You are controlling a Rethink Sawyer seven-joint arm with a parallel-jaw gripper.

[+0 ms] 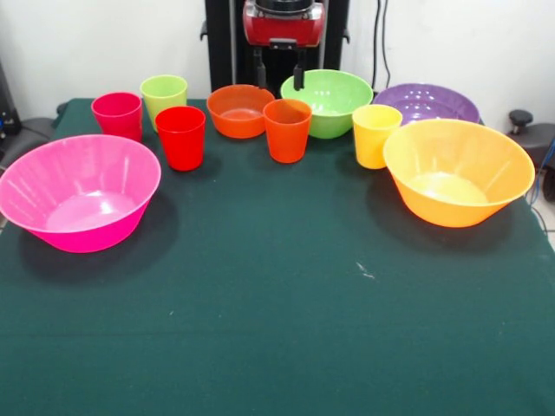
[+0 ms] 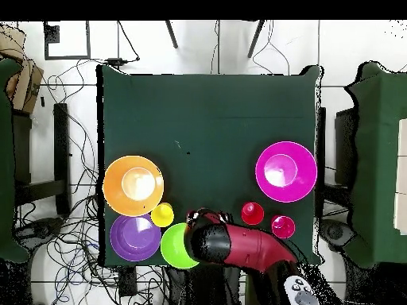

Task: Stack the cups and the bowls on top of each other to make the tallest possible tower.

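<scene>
All cups and bowls stand apart on the green table; no tower shows. Along the back are the crimson cup [image 1: 117,114], lime green cup [image 1: 164,97], red cup [image 1: 180,137], small orange-red bowl [image 1: 239,110], orange cup [image 1: 287,129], green bowl [image 1: 328,101], yellow cup [image 1: 375,134] and purple bowl [image 1: 427,102]. The large pink bowl [image 1: 80,192] sits front left, the orange-yellow bowl [image 1: 458,172] at right. My gripper [image 1: 278,76] is open and empty, hanging between the orange-red and green bowls, just above the orange cup.
In the overhead view my red arm [image 2: 246,248] covers the orange cup, orange-red bowl and lime cup. The pink bowl [image 2: 286,171] and orange-yellow bowl [image 2: 133,185] flank the bare green cloth [image 2: 207,119]. Cables lie on the floor around the table.
</scene>
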